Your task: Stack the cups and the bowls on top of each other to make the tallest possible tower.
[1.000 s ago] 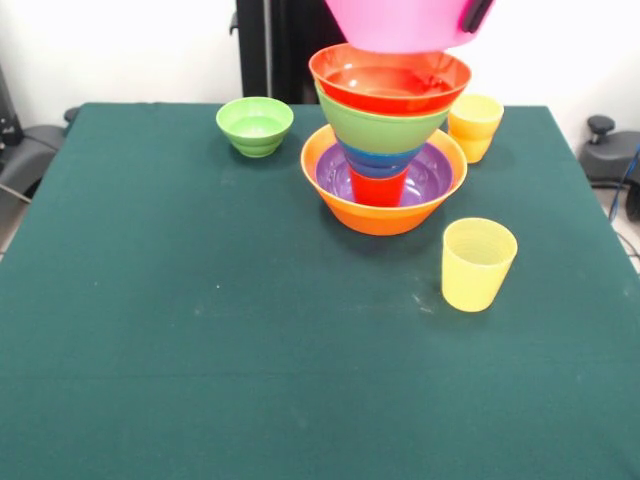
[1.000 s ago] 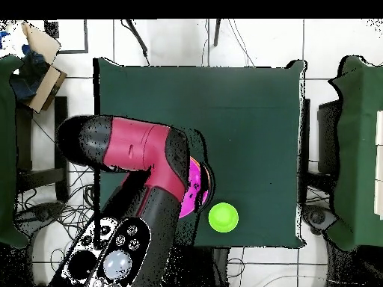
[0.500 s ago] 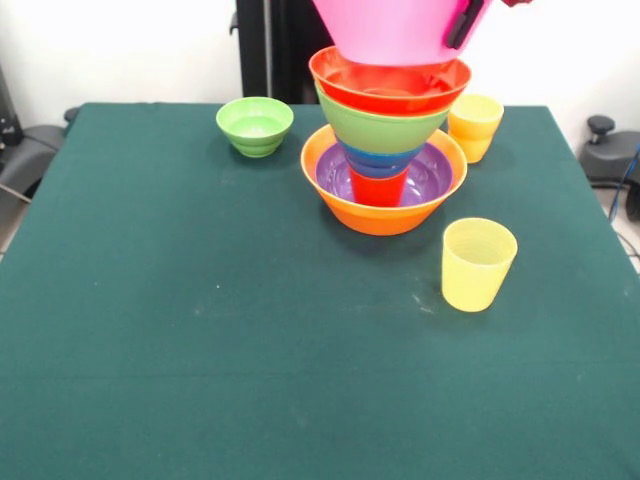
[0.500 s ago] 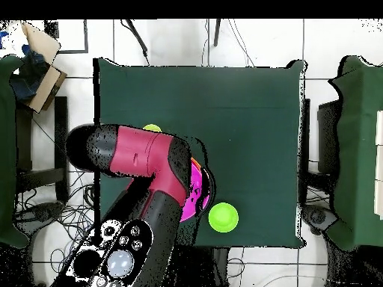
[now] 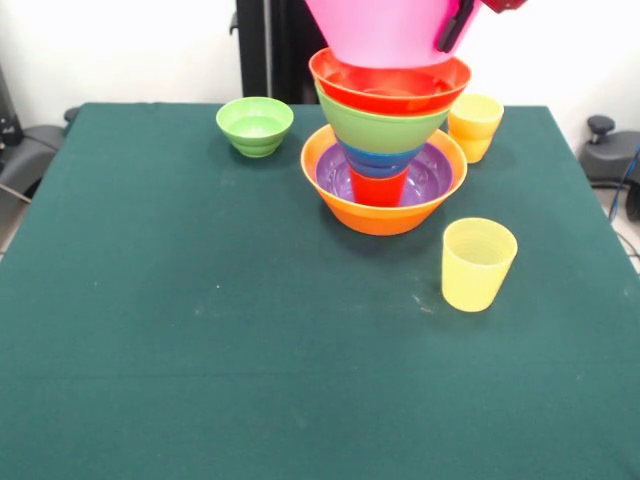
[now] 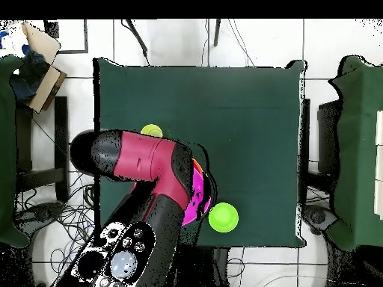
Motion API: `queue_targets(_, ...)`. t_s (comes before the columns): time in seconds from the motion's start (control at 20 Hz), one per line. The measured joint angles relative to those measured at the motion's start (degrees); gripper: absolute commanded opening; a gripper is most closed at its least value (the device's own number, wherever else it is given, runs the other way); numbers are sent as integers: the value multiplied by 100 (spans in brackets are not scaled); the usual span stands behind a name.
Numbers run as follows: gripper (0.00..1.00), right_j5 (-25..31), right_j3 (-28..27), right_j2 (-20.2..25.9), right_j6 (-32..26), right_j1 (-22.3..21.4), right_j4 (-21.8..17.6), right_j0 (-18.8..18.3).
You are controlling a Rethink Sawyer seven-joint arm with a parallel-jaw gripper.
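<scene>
The tower stands at the table's far middle: a large orange bowl holds a shallow purple bowl, with a red-orange cup, a blue bowl, a green bowl and a red-orange bowl rising from it. Right above, a large pink bowl hangs low over the red-orange bowl; whether they touch I cannot tell. My gripper is shut on the pink bowl's right rim, one black finger down its outside. From overhead only a pink bowl sliver shows beside the arm.
A small green bowl sits left of the tower, also seen as the green bowl from overhead. One yellow cup stands in front and right of the tower, another yellow cup behind it. The green table stretches forward.
The pink bowl has come down with the gripper, closer onto the red-orange bowl. Overhead, the arm has shifted and uncovered a yellow cup.
</scene>
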Motion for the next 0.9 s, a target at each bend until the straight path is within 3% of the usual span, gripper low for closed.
queue_targets(0.9, 0, -203, 94, 0, 0, 0, 0, 2)
